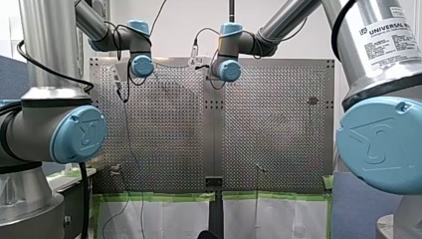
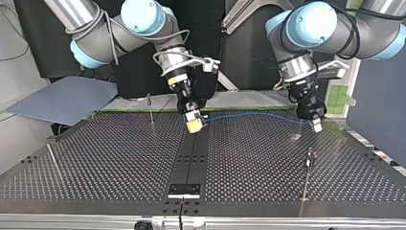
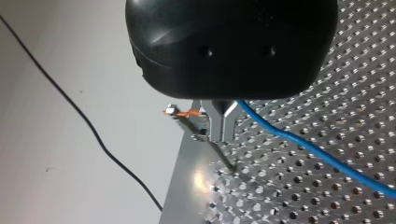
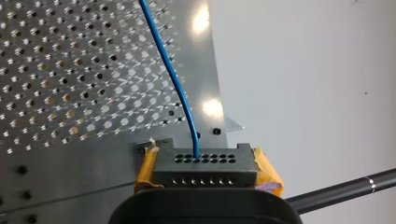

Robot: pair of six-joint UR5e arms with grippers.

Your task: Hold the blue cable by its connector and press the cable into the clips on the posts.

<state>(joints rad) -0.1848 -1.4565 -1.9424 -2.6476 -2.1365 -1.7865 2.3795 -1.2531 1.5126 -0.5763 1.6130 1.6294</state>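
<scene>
The blue cable (image 2: 253,115) hangs stretched between my two grippers at the far side of the perforated table (image 2: 105,158). My right gripper (image 2: 194,122), at the top view's left, has its yellow pads (image 4: 268,170) shut on the dark grey connector (image 4: 205,169); the cable (image 4: 170,74) leaves the connector's top. In the left wrist view my left gripper (image 3: 219,128) has its metal fingers shut together, and the cable (image 3: 308,147) runs out from beside them. A thin post with an orange-marked clip (image 3: 184,113) stands beyond those fingertips, with a gap between.
More thin posts stand on the table: one (image 2: 150,106) beside my right gripper and one (image 2: 52,160) at the top view's left edge. A black cord (image 3: 88,128) trails over the wall behind.
</scene>
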